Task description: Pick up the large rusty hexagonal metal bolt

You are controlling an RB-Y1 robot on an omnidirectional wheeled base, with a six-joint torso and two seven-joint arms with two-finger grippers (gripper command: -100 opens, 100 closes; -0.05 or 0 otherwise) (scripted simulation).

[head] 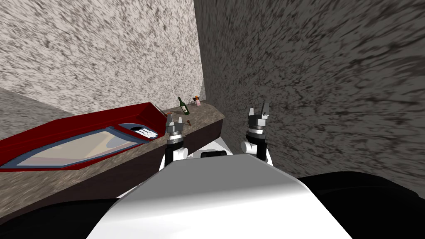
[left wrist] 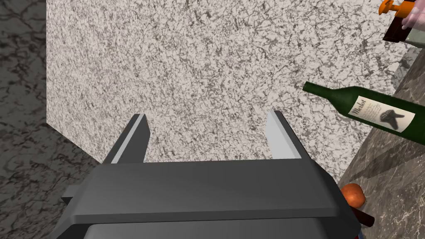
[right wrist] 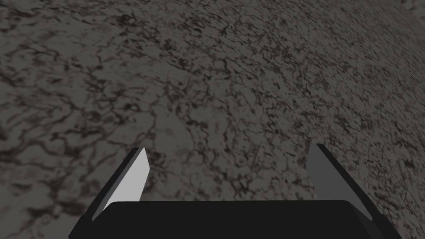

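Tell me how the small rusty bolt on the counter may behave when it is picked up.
The bolt seems to lie on its side on the counter, with a hexagonal head, so it would probably not roll far if nudged. It looks small beside the open left tool, so a grasp might flick it away. Short and thick, it is likely stiff.

I read two walls meeting at a corner (head: 200, 66). The left wall (head: 103, 49) is pale speckled stone and brightly lit. The right wall (head: 323, 83) carries a similar pattern in darker grey and sits in shade. A counter (head: 205, 113) runs along the left wall up to the corner. Its top is dark veined stone; its front is plain dark brown. On the counter lies a red unit (head: 137, 110) with a blue-framed pale panel, possibly a microwave.
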